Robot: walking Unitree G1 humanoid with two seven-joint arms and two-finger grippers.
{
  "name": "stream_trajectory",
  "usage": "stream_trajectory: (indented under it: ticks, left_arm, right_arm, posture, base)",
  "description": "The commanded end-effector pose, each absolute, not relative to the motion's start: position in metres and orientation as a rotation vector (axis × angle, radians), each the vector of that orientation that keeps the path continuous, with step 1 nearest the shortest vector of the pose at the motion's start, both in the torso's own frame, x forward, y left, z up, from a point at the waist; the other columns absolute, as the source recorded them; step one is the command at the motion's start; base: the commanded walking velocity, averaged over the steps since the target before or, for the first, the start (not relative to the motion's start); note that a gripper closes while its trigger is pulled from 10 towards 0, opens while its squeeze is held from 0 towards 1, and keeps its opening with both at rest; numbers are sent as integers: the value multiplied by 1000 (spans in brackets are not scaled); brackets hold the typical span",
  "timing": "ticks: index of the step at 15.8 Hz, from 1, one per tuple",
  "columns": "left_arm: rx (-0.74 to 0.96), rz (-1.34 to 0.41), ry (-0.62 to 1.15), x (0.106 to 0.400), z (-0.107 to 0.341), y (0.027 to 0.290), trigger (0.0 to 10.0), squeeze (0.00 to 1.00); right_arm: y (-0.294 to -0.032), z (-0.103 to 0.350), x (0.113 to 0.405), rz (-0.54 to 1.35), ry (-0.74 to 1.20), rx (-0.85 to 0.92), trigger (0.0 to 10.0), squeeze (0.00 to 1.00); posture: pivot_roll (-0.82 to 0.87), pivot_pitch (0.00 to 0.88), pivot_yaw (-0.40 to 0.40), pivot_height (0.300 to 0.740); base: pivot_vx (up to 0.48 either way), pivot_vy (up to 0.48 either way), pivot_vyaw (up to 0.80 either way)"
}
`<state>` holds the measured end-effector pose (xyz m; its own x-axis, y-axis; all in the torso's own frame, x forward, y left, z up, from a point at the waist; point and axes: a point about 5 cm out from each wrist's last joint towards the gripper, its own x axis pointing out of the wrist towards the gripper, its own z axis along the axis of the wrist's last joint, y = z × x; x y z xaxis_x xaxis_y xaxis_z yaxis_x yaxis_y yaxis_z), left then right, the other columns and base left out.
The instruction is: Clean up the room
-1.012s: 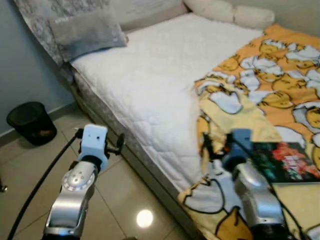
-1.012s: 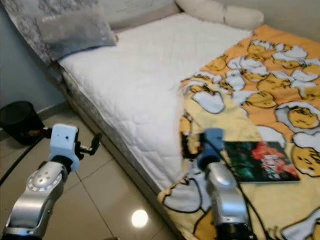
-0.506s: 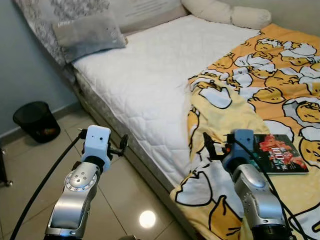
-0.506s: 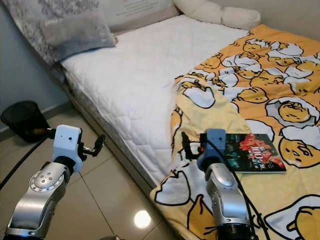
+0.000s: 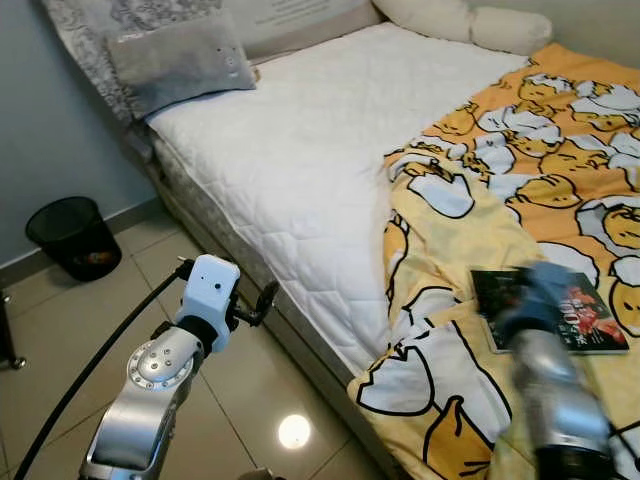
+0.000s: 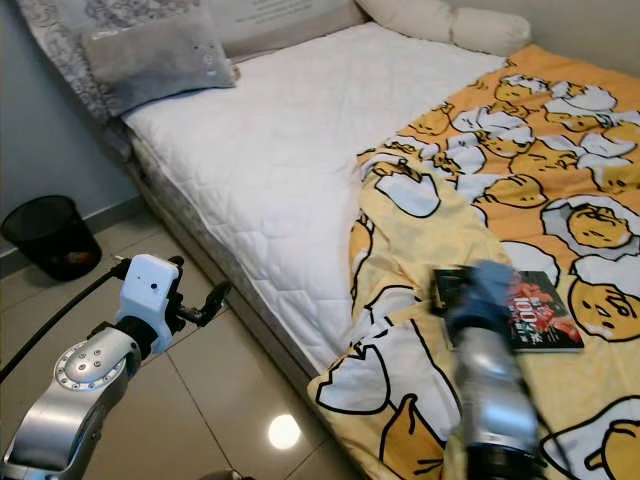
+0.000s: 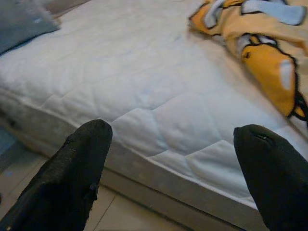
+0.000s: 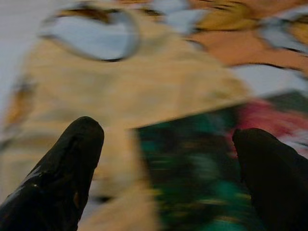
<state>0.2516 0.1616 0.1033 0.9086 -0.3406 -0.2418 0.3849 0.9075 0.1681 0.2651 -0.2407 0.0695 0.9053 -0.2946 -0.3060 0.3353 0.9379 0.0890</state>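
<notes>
A dark book with a red and green cover [image 5: 592, 322] lies flat on the yellow duck-print blanket [image 5: 470, 240] near the bed's near edge. My right arm is blurred with motion, and its gripper [image 8: 171, 137] hangs open just above the blanket with the book's corner [image 8: 202, 163] between its fingers; nothing is held. Over the floor beside the bed's side, my left gripper [image 5: 260, 300] stands open and empty. In the left wrist view its fingers [image 7: 86, 144] face the white mattress [image 7: 159, 96].
The blanket covers the right half of the white mattress [image 5: 310, 150] and hangs over its edge. A grey pillow [image 5: 180, 60] and white pillows [image 5: 470, 22] lie at the far end. A black bin [image 5: 72, 235] stands on the tiled floor by the wall.
My right arm has swung to the right and now covers the middle of the book, blurred with motion. My left arm has drifted slightly toward the bed.
</notes>
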Motion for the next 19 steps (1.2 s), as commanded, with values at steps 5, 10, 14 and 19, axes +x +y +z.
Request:
stream_trajectory:
  ticks: [5,10,14,19]
  left_arm:
    - [170,-606,182,253,110,149,10000,0]
    - [159,-864,204,241,111,126,10000,0]
    - [163,-930,200,242,113,116,10000,0]
    - [175,-940,223,238,109,117,10000,0]
  right_arm:
    - [-288,72,247,-450,300,283,10000,1000]
    - [-315,51,244,-500,373,657,10000,1000]
    - [-309,22,244,-466,524,959,10000,0]
    - [-300,11,253,-485,596,958,10000,0]
  posture:
    - [-101,0,36,740]
    - [-134,0,47,740]
    - [-134,0,33,740]
    - [-114,0,13,740]
  base:
    - [0,0,0]
    - [0,0,0]
    - [0,0,0]
    - [0,0,0]
